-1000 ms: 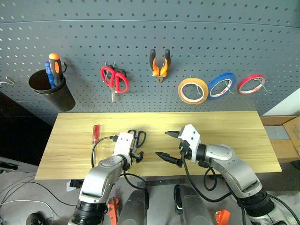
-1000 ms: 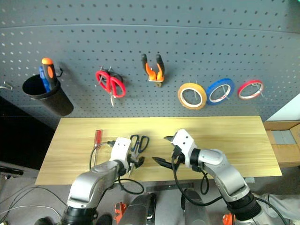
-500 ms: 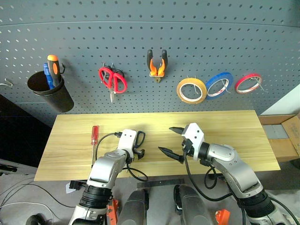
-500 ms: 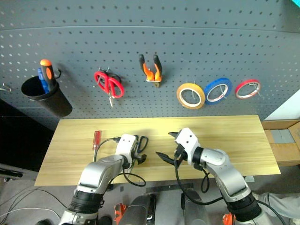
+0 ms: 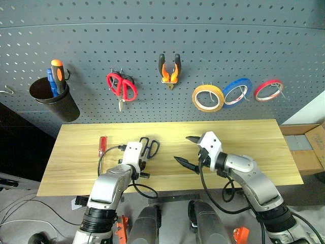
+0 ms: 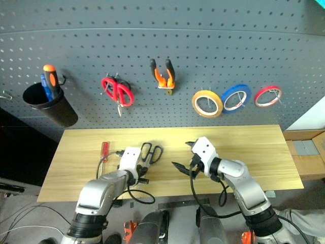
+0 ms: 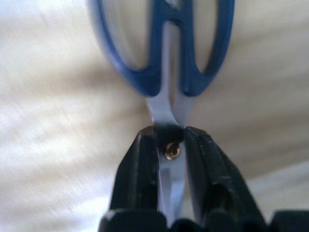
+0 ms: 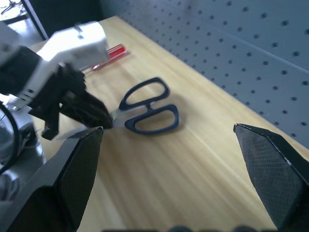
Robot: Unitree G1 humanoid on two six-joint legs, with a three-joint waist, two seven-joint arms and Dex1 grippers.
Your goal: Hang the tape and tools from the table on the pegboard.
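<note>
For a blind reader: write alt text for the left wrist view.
The left gripper is shut on the blades of the blue-handled scissors at their pivot screw, handle loops pointing away. Beneath lies the light wooden table.

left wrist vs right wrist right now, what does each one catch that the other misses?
Left wrist: the pivot screw of the blue-handled scissors, pinched between the left gripper's fingers.
Right wrist: the red-handled screwdriver, the pegboard, the right gripper open, and the left gripper seen from outside.
Both: the scissors, gripped at the blades, over the wooden table.
</note>
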